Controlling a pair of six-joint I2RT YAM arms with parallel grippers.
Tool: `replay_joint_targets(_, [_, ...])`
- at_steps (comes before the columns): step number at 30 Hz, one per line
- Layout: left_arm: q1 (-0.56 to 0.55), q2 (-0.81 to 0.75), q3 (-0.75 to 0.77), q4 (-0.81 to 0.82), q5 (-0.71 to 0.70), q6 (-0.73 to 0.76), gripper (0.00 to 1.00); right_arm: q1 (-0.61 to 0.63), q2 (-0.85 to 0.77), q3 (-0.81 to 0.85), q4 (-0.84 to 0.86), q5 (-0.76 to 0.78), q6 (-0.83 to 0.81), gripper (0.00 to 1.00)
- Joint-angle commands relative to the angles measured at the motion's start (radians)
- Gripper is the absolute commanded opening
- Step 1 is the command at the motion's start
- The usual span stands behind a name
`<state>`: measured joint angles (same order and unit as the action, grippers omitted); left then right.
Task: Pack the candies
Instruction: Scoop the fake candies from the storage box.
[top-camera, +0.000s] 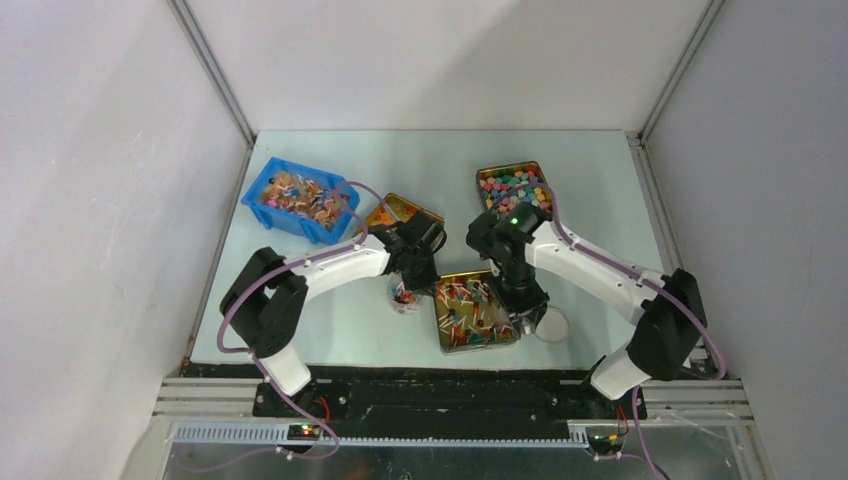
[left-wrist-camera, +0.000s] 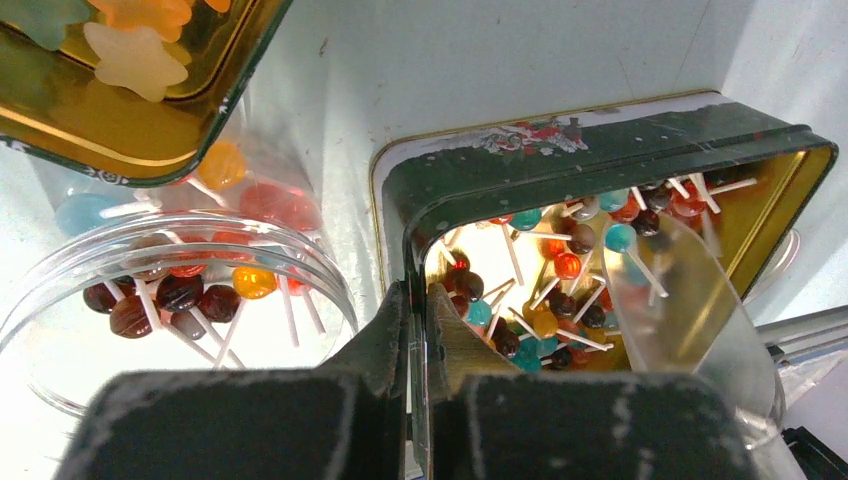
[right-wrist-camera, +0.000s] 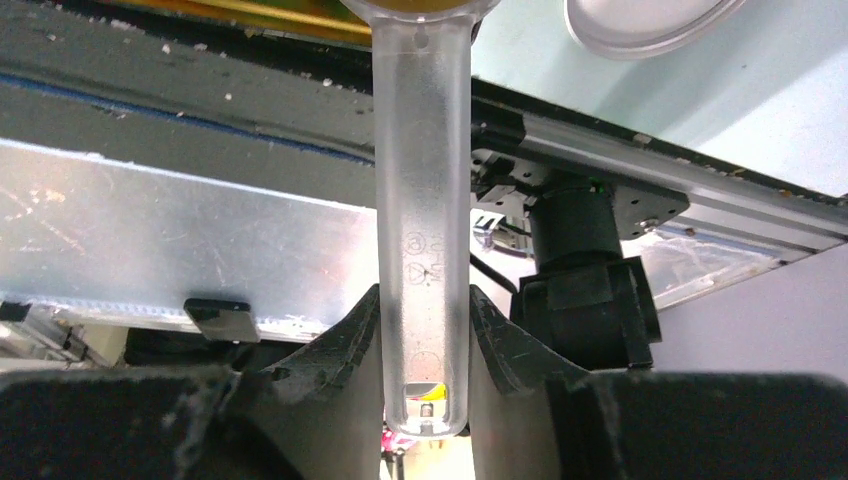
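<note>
The candies (top-camera: 470, 308) lie in an open dark tin (top-camera: 505, 338) at the front middle; the left wrist view shows their heads and white sticks (left-wrist-camera: 560, 290). My left gripper (top-camera: 420, 268) is shut on the tin's left wall (left-wrist-camera: 400, 200), one finger inside and one outside (left-wrist-camera: 420, 305). A clear round jar (left-wrist-camera: 60, 300) holding several candies (left-wrist-camera: 180, 292) stands just left of the tin. My right gripper (top-camera: 522, 292) is shut on the handle of a clear plastic scoop (right-wrist-camera: 422, 230); its bowl (left-wrist-camera: 700, 300) sits in the tin over the candies.
A blue bin (top-camera: 262, 205) of sweets stands at the back left. A gold tin with star gummies (top-camera: 425, 212) is behind the jar, and another tin of coloured sweets (top-camera: 513, 188) at the back right. A white lid (top-camera: 552, 325) lies right of the candy tin.
</note>
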<state>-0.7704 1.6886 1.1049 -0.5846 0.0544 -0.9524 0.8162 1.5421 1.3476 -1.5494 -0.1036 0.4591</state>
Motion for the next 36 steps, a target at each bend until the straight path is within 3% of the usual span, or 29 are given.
replay_joint_targets(1, [-0.003,-0.031,0.013,0.01,0.003,0.011,0.0,-0.004,0.051,0.052,0.034,0.097,-0.015,0.0])
replay_joint_targets(13, [0.014,-0.008,0.05,0.005,0.032,0.114,0.0,-0.002,0.074,0.052,0.117,0.077,-0.196,0.0])
replay_joint_targets(29, [0.076,0.09,0.156,-0.015,0.125,0.274,0.04,0.059,0.059,-0.008,0.077,-0.06,-0.15,0.0])
replay_joint_targets(36, [0.076,0.131,0.221,-0.039,0.143,0.322,0.13,0.063,0.064,-0.04,0.086,-0.075,-0.151,0.0])
